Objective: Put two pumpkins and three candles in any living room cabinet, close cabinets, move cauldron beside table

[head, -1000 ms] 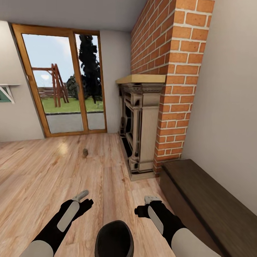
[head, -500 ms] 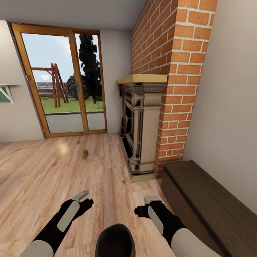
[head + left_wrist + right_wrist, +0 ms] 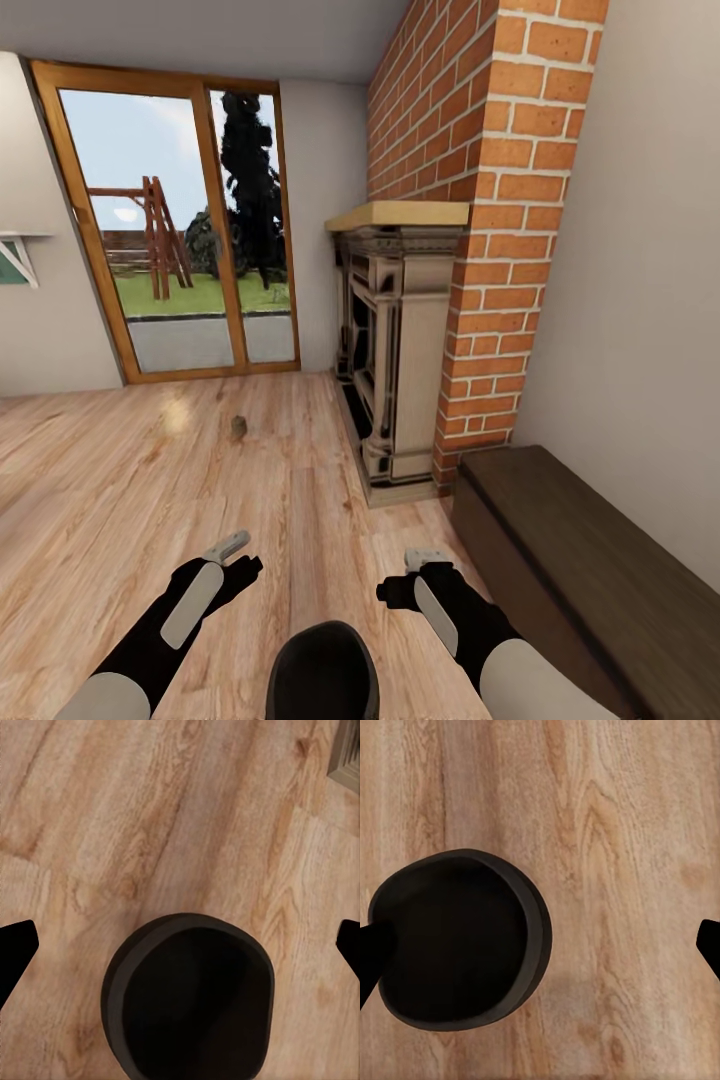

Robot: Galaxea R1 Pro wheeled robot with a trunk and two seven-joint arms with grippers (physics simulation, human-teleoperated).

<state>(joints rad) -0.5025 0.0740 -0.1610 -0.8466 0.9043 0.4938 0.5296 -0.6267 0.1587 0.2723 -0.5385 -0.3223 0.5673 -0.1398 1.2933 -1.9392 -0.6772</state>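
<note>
On the wooden floor in the head view, one cauldron [image 3: 322, 670] sits between the left gripper [image 3: 234, 556] and right gripper [image 3: 415, 571], about equally near each; one candle [image 3: 239, 427] stands well ahead, one cabinet [image 3: 590, 570] runs along the right wall. From the left wrist, spread fingertips flank the cauldron [image 3: 191, 997]. From the right wrist, the spread jaws show the cauldron [image 3: 457, 937] off toward one fingertip.
</note>
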